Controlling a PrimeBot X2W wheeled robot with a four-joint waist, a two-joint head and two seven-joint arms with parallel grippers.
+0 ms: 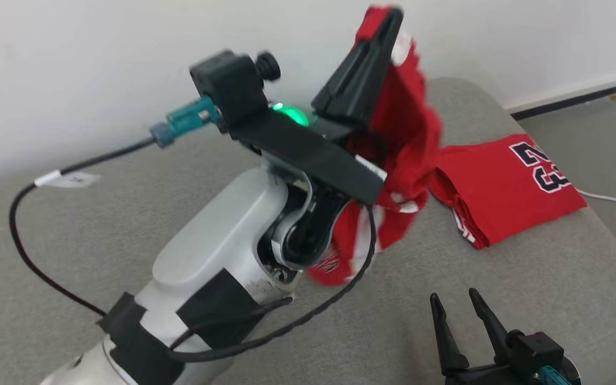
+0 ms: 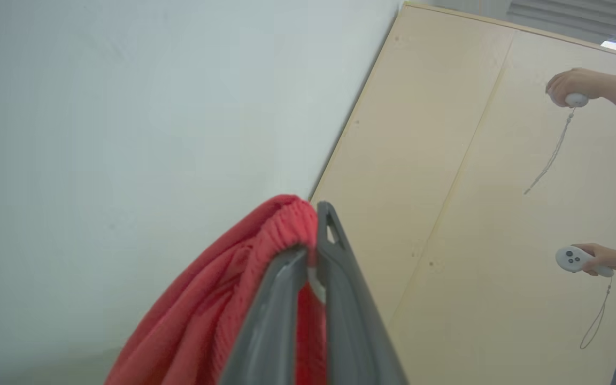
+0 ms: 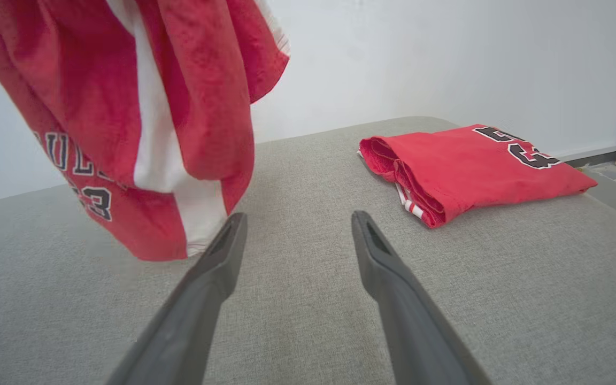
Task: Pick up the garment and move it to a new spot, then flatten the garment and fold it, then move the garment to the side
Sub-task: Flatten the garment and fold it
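A red garment [image 1: 404, 144] with a white stripe and dark lettering hangs in the air above the grey cushion. My left gripper [image 1: 385, 24] is raised high and shut on its ribbed top edge [image 2: 286, 219]. In the right wrist view the hanging cloth [image 3: 142, 112] dangles at the upper left, its lower hem just above the cushion surface. My right gripper [image 1: 455, 305] stands open low at the front right, nothing between its fingers [image 3: 222, 251], a little to the right of the hanging cloth.
A second red garment [image 1: 506, 187], folded, with dark numerals, lies at the cushion's [image 1: 126, 224] far right edge. A white wall stands behind. A person's hands [image 2: 586, 256] hold white controllers by a wooden panel. A black cable [image 1: 30, 256] loops beside my left arm.
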